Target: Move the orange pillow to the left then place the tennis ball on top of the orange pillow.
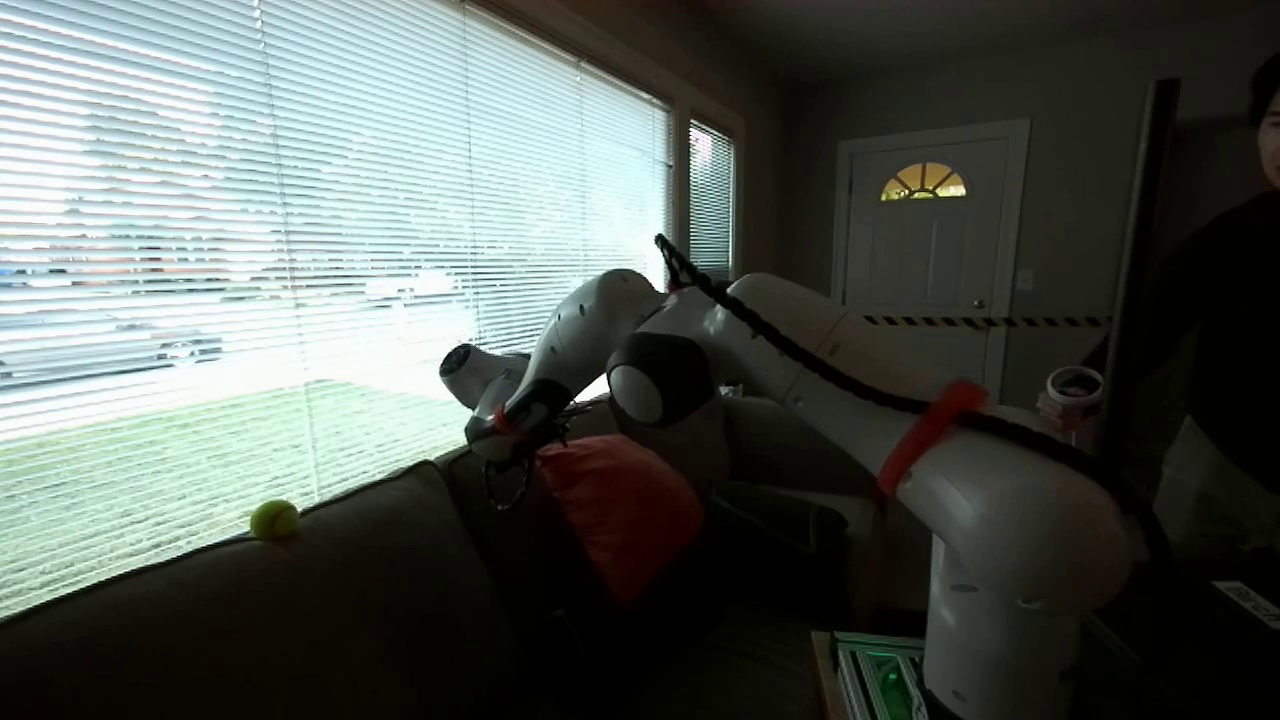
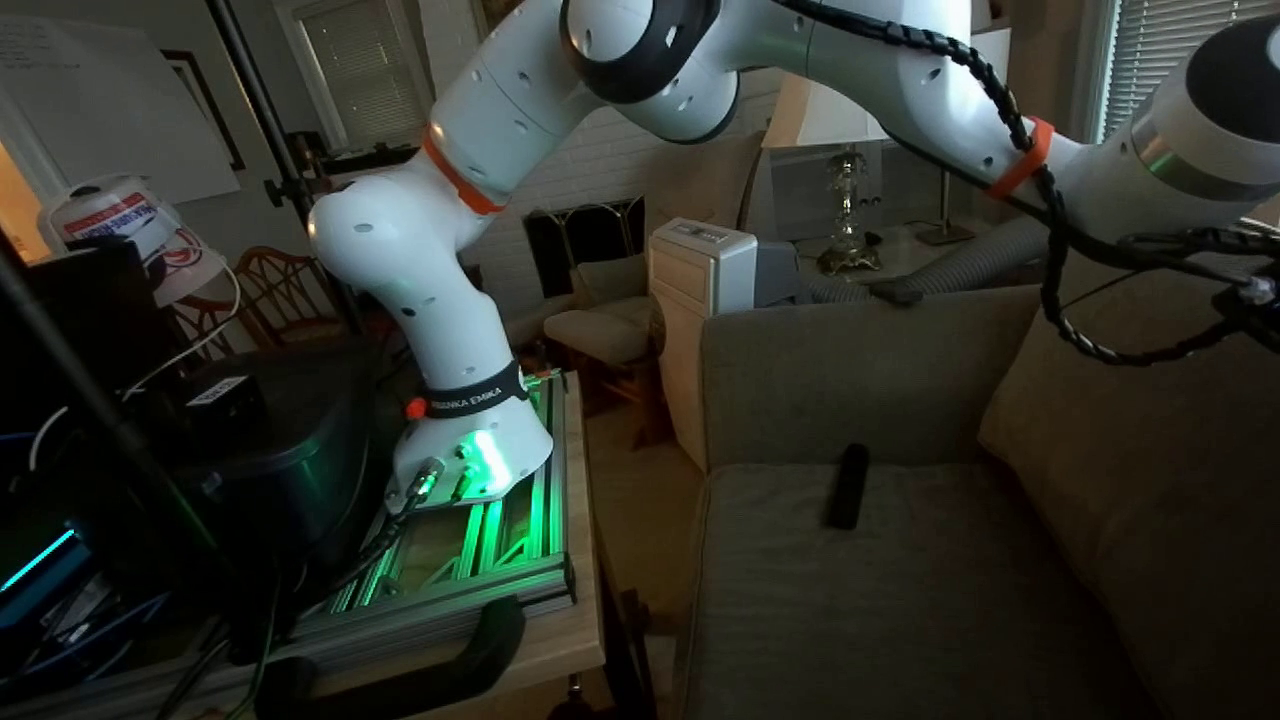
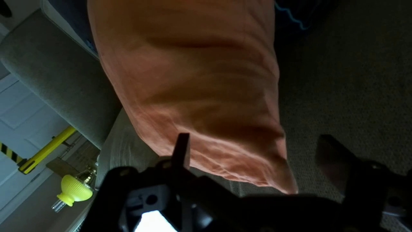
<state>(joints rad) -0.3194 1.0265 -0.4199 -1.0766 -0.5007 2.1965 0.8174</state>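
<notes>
The orange pillow (image 1: 625,510) leans on the couch beside the robot's hand in an exterior view. In the wrist view the pillow (image 3: 199,80) fills the upper middle, and its lower corner lies between my fingers. My gripper (image 3: 254,141) is open, fingers wide apart. The left finger overlaps the pillow's edge in the picture; the right finger is over dark couch fabric, apart from the pillow. I cannot tell whether any finger touches it. The tennis ball (image 1: 274,519), yellow-green, rests on top of the couch back near the window. Pillow and ball do not show in the other camera's picture.
The couch back (image 1: 300,600) runs below the window blinds (image 1: 330,250). A black object (image 2: 848,487) lies on the couch seat (image 2: 860,610). Dark fabric with a blue edge (image 3: 291,16) lies beside the pillow. A person (image 1: 1220,270) stands at the side.
</notes>
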